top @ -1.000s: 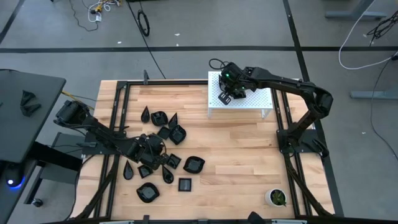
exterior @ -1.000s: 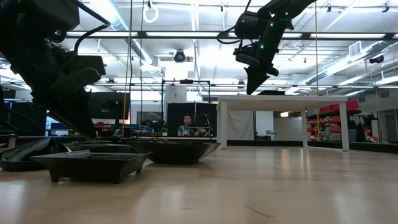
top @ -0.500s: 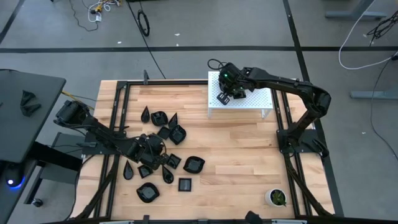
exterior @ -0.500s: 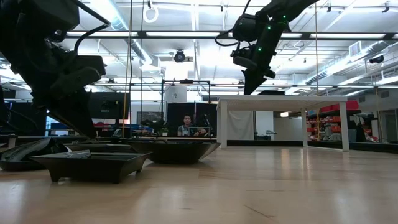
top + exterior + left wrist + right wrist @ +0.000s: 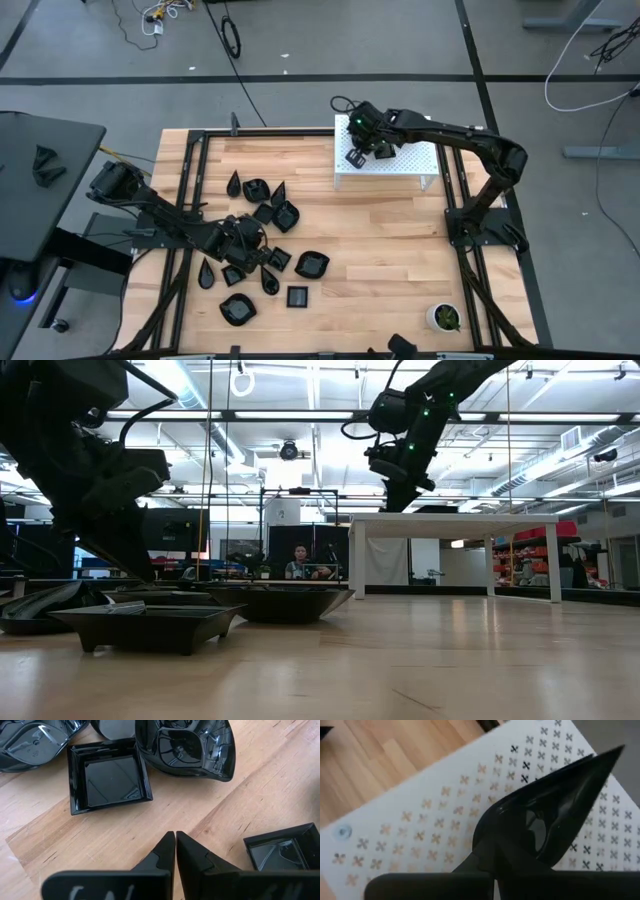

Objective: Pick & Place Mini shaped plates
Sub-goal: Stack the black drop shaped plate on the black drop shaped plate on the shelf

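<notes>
Right fingers (image 5: 492,875) pinch one teardrop plate (image 5: 555,815) above white stand (image 5: 400,165) — left fingers (image 5: 175,851) closed, empty — roughly twelve plates (image 5: 311,264) remain.

A wooden tabletop (image 5: 380,250) is holding many small black plates (image 5: 262,255), sitting close together by its left edge. A white stand (image 5: 410,165) with little cross holes is sitting at the far edge. A small white pot (image 5: 443,318) is sitting near the right front corner.

Overhead looking down, low level across table (image 5: 420,660) (wrists close-up)
</notes>
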`<state>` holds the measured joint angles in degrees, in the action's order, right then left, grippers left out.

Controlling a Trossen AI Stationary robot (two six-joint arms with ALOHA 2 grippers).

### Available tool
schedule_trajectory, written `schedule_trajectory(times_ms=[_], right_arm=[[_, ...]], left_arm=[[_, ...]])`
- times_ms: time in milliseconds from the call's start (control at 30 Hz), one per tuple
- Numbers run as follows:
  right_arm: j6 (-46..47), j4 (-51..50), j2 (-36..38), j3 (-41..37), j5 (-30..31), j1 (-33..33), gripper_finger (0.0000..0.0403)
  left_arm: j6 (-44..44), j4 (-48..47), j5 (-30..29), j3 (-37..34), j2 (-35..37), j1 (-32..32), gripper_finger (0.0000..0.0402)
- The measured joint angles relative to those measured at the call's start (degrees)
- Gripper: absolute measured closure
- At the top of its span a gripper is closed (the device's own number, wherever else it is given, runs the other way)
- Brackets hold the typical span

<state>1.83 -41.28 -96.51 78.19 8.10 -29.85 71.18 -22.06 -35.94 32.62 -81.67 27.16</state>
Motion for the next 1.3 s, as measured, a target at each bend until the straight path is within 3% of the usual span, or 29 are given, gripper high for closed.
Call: schedule_trajectory(times_ms=[433, 1300], right_arm=[[0.6, 2.11, 3.04, 0.0, 0.28, -0.15, 0.0399], [-0.63, 4.66, -1.22, 0.02, 0.0, -1.33, 0.0398]], left_arm=[[0.0, 0.0, -0.02, 0.0, 0.0, 0.0, 0.0383], [0.0, 0.0, -0.02, 0.0, 0.0, 0.0, 0.0383]])
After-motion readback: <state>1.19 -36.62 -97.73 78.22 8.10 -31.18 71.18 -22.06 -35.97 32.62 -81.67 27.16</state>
